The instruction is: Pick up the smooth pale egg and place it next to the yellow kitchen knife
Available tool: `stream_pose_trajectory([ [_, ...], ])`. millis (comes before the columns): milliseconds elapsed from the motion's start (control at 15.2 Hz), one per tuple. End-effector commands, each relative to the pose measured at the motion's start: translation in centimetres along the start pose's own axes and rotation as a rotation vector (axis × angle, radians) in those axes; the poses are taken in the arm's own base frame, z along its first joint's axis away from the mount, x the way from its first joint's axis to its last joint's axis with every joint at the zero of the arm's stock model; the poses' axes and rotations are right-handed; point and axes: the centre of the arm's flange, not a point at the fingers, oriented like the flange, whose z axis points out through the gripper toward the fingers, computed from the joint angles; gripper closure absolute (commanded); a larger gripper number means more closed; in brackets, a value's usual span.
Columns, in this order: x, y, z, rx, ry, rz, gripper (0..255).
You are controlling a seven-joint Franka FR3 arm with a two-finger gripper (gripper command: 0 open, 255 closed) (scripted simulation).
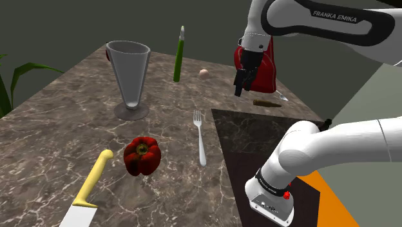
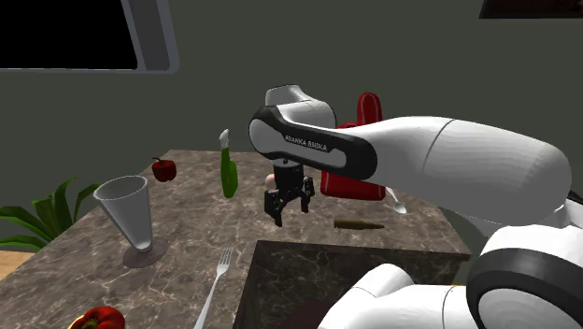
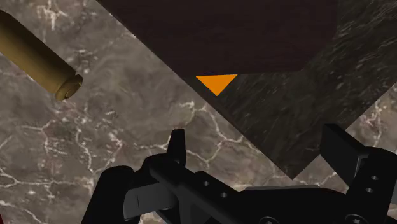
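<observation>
The gripper (image 1: 239,89) hangs in the air over the table (image 1: 58,129), just past the far edge of the dark stand (image 1: 258,129), with its fingers (image 3: 177,145) released and spread wide, nothing between them. The egg (image 1: 204,73) lies on the marble toward the far side, between the bottle (image 1: 178,55) and the gripper in the shoulder view, untouched and well apart from the knife (image 1: 90,190), which lies at the near corner with its yellow handle pointing toward the pepper (image 1: 142,155). The glass (image 1: 129,77), a grey see-through cone on a round foot, stands upright near the bottle, and its walls show clear down to the base. The slim green bottle is upright too; what it holds cannot be told. A fork (image 1: 200,137) lies between the pepper and the stand. Behind the gripper stands a red object (image 1: 263,68), its kind unclear, with a brass-brown rifle cartridge and a spoon (image 1: 281,97) beside it. An apple (image 2: 164,169) rests at the far edge.
</observation>
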Motion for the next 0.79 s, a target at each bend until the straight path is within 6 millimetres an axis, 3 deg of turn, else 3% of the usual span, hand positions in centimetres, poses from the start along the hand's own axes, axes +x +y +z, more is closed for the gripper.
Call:
stream_pose_trajectory([
  [0, 0.0, 0.0, 0.0, 0.0, 0.0, 0.0, 0],
  [726, 12.3, 4.5, 0.2, -0.088, 0.061, 0.011, 0],
])
